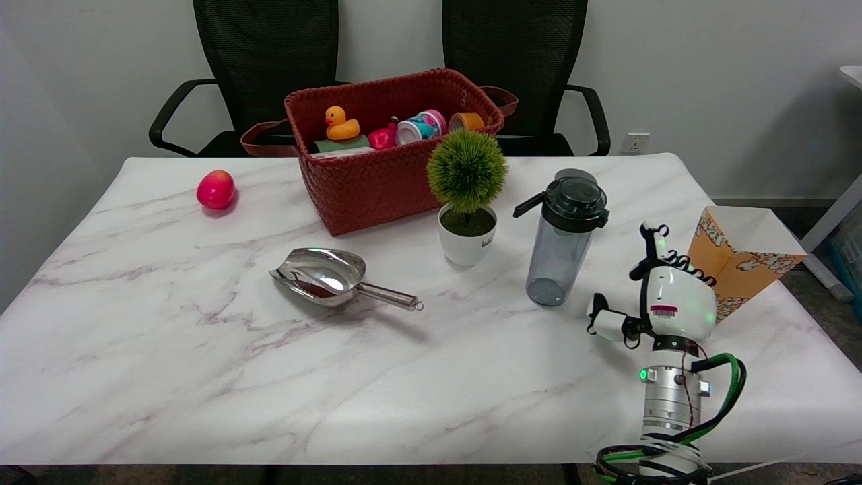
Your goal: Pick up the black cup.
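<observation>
The black cup [564, 237] is a smoky see-through bottle with a black lid and a side handle. It stands upright on the marble table [202, 364], right of centre. My right hand [663, 296] hovers to its right and a little nearer the camera, apart from it. The fingers are spread, with some raised upward and the thumb stuck out to the left. Nothing is in the hand.
A small potted green plant [467, 199] stands just left of the cup. An orange popcorn box [737, 263] sits right behind my hand. A metal scoop [330, 276], a red woven basket [390, 155] of toys and a red apple [215, 189] lie further left.
</observation>
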`<state>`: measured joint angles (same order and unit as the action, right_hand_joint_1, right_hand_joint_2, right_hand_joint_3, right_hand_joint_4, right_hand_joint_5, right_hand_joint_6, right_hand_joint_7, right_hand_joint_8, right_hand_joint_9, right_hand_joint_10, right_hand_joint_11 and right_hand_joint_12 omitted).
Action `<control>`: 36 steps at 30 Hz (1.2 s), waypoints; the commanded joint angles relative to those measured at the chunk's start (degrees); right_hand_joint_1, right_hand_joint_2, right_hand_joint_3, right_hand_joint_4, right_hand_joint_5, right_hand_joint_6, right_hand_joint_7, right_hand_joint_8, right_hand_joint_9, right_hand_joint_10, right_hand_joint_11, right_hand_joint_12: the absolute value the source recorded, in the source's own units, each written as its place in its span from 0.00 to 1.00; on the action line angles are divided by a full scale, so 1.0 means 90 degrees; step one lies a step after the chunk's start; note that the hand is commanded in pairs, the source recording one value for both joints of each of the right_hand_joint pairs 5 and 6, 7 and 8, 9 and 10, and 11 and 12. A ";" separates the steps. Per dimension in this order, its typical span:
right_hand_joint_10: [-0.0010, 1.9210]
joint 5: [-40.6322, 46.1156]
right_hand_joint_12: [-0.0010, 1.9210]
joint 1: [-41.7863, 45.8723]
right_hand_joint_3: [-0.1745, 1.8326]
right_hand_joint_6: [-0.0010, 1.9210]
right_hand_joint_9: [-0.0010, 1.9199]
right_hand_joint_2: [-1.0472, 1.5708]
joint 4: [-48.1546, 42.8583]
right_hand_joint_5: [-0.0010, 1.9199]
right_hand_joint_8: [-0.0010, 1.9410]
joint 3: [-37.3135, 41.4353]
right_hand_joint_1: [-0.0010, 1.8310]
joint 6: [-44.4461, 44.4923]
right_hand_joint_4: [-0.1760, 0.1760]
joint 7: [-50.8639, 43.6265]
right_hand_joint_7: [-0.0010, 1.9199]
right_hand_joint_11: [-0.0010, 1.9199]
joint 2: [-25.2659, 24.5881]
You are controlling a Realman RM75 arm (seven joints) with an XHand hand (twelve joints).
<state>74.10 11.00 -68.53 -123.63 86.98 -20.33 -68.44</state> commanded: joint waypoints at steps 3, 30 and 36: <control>0.32 -0.0015 0.28 0.0132 0.45 0.15 0.32 0.41 -0.0130 0.15 0.35 -0.0123 0.55 0.0155 0.50 0.0000 0.35 0.28 -0.0035; 0.21 -0.0178 0.15 0.0027 0.05 0.00 0.21 0.36 -0.0711 0.00 0.19 -0.0542 0.48 0.0546 0.50 0.0896 0.19 0.15 -0.0150; 0.19 -0.0324 0.14 0.0027 0.04 0.00 0.19 0.35 -0.0866 0.00 0.16 -0.0574 0.48 0.0565 0.50 0.0939 0.17 0.14 -0.0150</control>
<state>72.93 11.64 -73.04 -127.46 91.27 -13.93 -69.39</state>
